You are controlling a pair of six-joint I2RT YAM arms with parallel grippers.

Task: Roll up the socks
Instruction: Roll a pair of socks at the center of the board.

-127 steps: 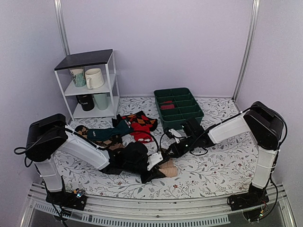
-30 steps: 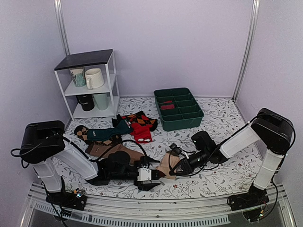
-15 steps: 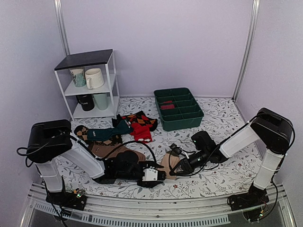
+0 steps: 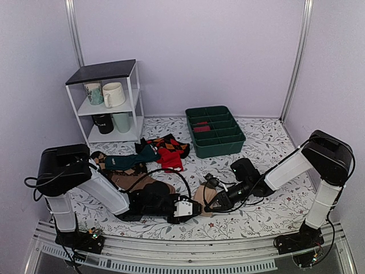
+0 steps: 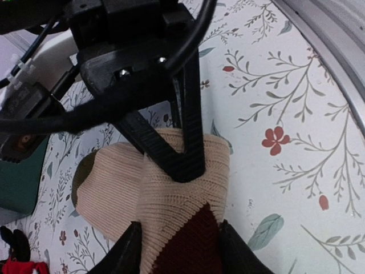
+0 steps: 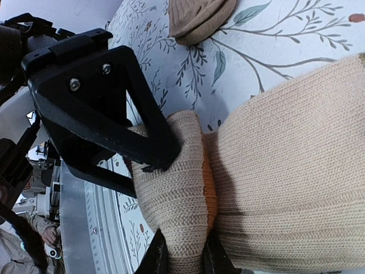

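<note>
The socks [image 4: 204, 197] lie bunched near the table's front, beige knit with a maroon patch [image 5: 188, 240]. My left gripper [image 4: 197, 209] reaches them from the left. In the left wrist view its jaws [image 5: 179, 254] press on both sides of the maroon-and-beige end. My right gripper [image 4: 212, 201] comes from the right and is shut on a fold of the beige knit [image 6: 183, 260]. Its black fingers [image 5: 182, 148] show just beyond my left jaws. The rest of the socks [image 6: 285, 160] bulges toward the back. The socks' striped foot is hidden.
A green divided tray [image 4: 219, 149] stands behind. Red-and-black argyle socks [image 4: 171, 149], a teal sock [image 4: 128, 161] and a brown sock [image 4: 137, 181] lie at the left. A white shelf [image 4: 102, 71] with mugs stands back left. The metal rail [image 4: 182, 260] runs along the near edge.
My left gripper is in about the same place and its jaws have widened. The right gripper has let go, moved toward the table's front and pinched anew.
</note>
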